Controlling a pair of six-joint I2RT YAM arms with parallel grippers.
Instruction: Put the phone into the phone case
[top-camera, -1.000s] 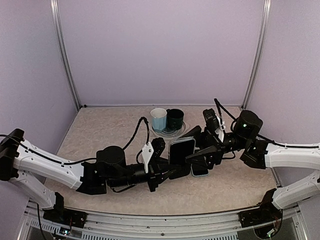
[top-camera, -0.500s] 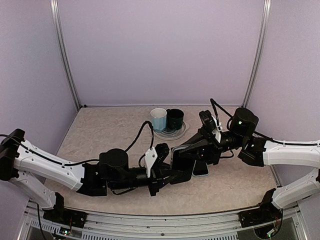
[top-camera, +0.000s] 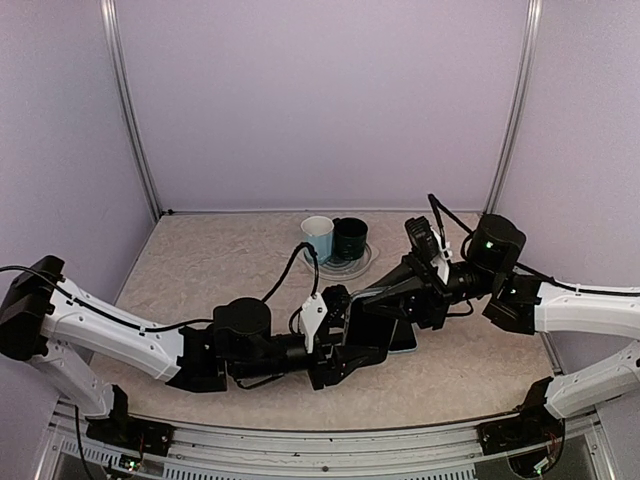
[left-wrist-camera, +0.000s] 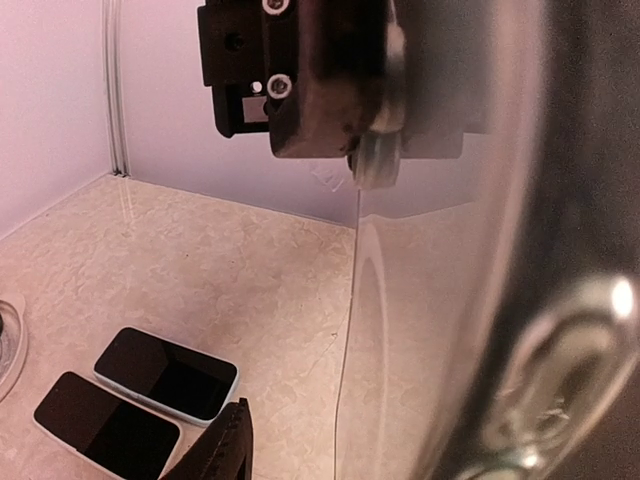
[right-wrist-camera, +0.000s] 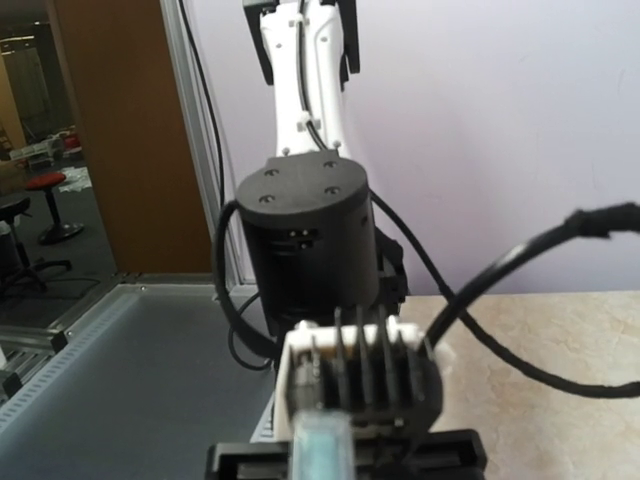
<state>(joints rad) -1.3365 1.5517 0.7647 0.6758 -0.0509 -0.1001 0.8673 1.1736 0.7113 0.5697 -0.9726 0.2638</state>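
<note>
I am pinching the phone (top-camera: 368, 322) by its top edge in my right gripper (top-camera: 372, 296), jaws narrow on it. I am holding it off the table, just on the near side of the dark cup (top-camera: 350, 238). My left gripper (top-camera: 348, 338) is sitting at the phone's lower end, farther to the near side of that cup. Its jaws are part-way apart: the one finger (left-wrist-camera: 225, 450) I can see is standing clear of the glossy face.

I am judging this to be a change of grip in mid-air, with the seating in the phone case not yet done. The next move is calling for the right to carry the phone alone while the left finds a hold, without twisting it loose.

The left wrist view is showing what the top view hides: my right pads (left-wrist-camera: 375, 165) clamped on the upper rim, and two pale-rimmed handsets (left-wrist-camera: 165, 372) lying flat on the table (left-wrist-camera: 250, 280). Whether either is the case, I cannot tell. The right wrist view is giving only a pale blue edge (right-wrist-camera: 320, 440) and the left arm head-on.
</note>
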